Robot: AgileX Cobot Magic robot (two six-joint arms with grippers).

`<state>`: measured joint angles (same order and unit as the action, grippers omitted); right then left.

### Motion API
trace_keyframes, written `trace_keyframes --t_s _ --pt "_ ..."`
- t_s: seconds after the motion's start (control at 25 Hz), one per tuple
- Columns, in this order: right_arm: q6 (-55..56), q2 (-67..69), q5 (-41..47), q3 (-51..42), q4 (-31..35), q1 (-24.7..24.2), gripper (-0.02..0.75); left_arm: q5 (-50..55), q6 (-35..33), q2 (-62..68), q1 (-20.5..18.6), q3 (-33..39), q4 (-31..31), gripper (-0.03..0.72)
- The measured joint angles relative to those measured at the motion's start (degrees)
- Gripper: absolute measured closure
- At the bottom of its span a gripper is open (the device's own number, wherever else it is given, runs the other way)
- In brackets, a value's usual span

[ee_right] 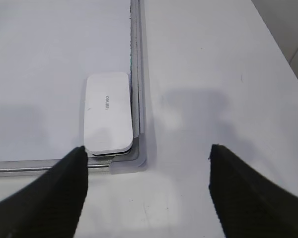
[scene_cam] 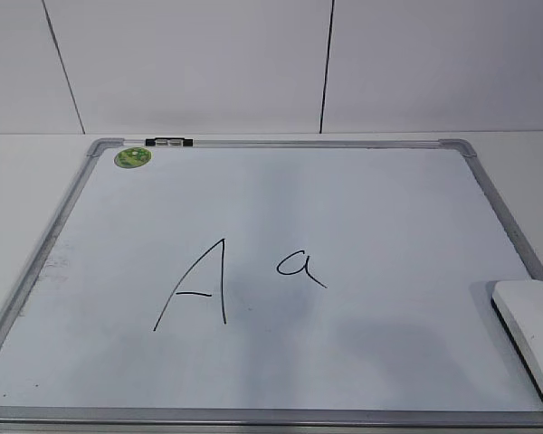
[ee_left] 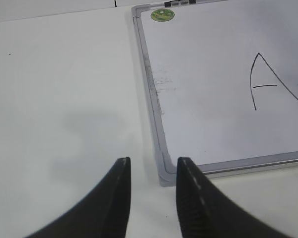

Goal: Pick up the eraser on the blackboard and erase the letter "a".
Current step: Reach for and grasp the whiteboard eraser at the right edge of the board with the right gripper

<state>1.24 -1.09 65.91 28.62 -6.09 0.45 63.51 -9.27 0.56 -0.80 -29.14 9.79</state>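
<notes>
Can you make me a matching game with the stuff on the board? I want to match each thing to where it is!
Things:
1. eraser
2. green sticker
3. capital "A"
4. letter "a"

Places on the blackboard, exterior view:
A. far left corner
B. middle, the left one of the two letters
C. near right corner
D. middle, the right one of the two letters

Pairs: 1-C, 2-A, 3-B, 4-D

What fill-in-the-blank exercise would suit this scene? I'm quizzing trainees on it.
1. The eraser lies in the blackboard's near ___ corner.
2. The letter "a" stands to the ___ of the capital "A".
3. The sticker in the far left corner is ___ in colour.
4. The right gripper's jaws are ___.

Missing words: right; right; green; open
</notes>
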Motion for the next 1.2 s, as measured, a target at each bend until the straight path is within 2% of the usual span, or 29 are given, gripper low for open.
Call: trace_keyframes --t_s 0.52,0.76,0.96,1.2 --pt "0.0 0.0 0.0 0.0 0.0 0.1 0.163 0.0 0.0 0.0 0.0 0.0 0.0 0.453" --pt "0.2 0.0 -0.2 0.0 -1.0 3.5 0.163 0.0 0.0 0.0 0.0 0.0 0.0 0.454" --pt "-0.1 0.3 -1.1 2.3 -1.1 3.7 0.163 0.0 0.0 0.0 0.0 0.0 0.0 0.454" --pt "-3.3 9.0 -1.5 6.9 -0.6 3.7 0.163 0.0 0.0 0.0 0.0 0.0 0.0 0.454"
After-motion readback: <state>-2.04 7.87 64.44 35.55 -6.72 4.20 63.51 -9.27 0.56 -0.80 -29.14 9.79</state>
